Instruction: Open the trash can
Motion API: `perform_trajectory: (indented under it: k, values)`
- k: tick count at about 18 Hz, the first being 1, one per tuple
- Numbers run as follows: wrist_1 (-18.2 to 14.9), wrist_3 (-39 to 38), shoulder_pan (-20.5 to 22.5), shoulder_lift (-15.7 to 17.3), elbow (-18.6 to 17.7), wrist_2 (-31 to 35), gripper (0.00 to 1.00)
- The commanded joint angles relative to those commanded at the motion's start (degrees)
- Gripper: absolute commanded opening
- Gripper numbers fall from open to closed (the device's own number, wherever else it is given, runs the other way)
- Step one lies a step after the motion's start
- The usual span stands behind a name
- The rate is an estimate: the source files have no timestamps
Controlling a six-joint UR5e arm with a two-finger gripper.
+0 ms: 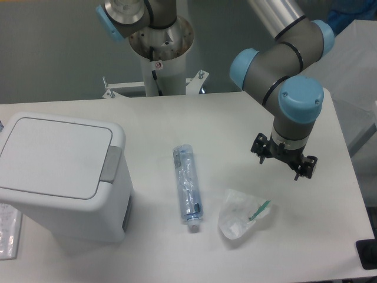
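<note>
The trash can (62, 177) is a large white boxy bin at the left of the table, its flat lid down and a grey push tab (111, 163) on its right edge. My gripper (283, 159) hangs over the right part of the table, far to the right of the bin and touching nothing. Its black fingers are visible below the wrist, and they are open.
A clear plastic bottle (188, 190) with a blue label lies in the middle of the table. A crumpled clear bag (241, 213) with a green piece inside lies below the gripper. A flat packet (9, 230) sits at the left edge beside the bin.
</note>
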Motion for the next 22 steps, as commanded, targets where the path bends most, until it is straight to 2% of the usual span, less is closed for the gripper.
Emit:
perform_trajectory:
  k: [9,12,16,18,20,22]
  values:
    - [0.1,-0.4,-0.3,0.3,0.6,-2.7,1.0]
    - [1.0,-7.5,-1.1,0.1,0.4,-3.0,1.0]
    - [0.4,-11.0,-1.1,1.2,0.3,-4.7,1.0]
    - [0.2,-14.5,-1.6,1.6,1.0,-7.5,1.0]
    - [0.1,-21.0,-1.6,3.5,1.0,-11.7,1.0]
    - [0.1,-23.1,-1.1,3.9,1.0,-15.9,1.0]
